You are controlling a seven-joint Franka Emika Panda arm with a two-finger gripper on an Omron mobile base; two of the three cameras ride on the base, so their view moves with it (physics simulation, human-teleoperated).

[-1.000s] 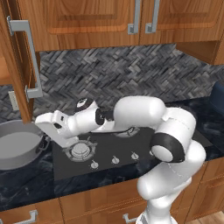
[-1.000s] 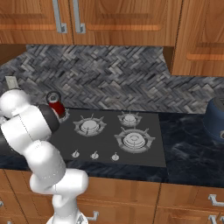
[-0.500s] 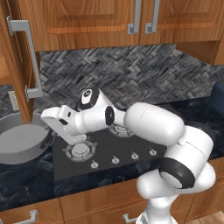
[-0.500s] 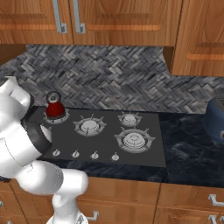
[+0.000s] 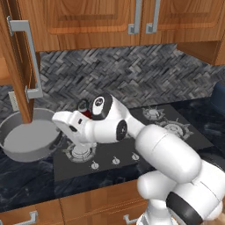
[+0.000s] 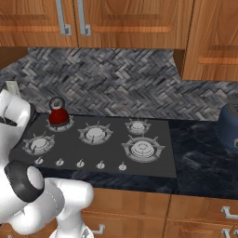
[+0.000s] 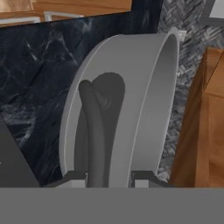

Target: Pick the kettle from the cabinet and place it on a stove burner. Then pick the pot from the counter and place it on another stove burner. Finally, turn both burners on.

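- Now the tool (image 5: 58, 124) reaches out to the left of the cooktop (image 6: 93, 153), right at the near rim of the pot (image 5: 30, 141).
- Seen from the hand, the two finger tips of the tool (image 7: 109, 177) stand either side of the pot's (image 7: 131, 87) dark looped side handle (image 7: 94, 127) and the wall next to it.
- The tips are holding the pot; the gap between them is fairly narrow.
- The pot is held above the glossy black surface (image 5: 26, 186), just beside the left edge of the cooktop and below the open cabinet door (image 5: 17, 66).
- That door carries a long grey bar handle (image 5: 33, 61); in the hand view its brown edge (image 7: 205, 122) stands close to the pot.
- The pot looks raised off the surface.
- The kettle (image 6: 58, 115) stands upright on the back-left burner (image 6: 59, 125), its black lid knob on top.
- From the left base camera, the kettle (image 5: 86, 112) is partly hidden behind the white arm.
- The other burners (image 6: 95, 135) are bare.
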